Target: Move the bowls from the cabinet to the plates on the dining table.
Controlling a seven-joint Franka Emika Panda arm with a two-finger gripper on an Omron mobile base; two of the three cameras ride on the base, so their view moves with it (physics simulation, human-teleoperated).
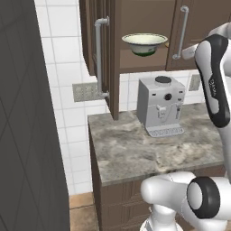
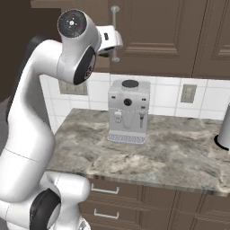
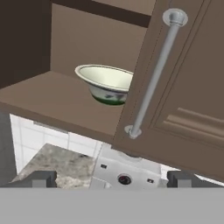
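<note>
Cream-white bowl (image 1: 145,43) with a green foot, upright on the shelf of the open brown cabinet (image 1: 135,27), beside a closed door with a silver bar handle (image 3: 155,74). Claw (image 3: 111,179) raised in front of the cabinet, fingers spread fully apart and holding nothing. Below, a grey coffee machine (image 1: 161,106) stands on the mottled stone worktop (image 1: 131,153).
</note>
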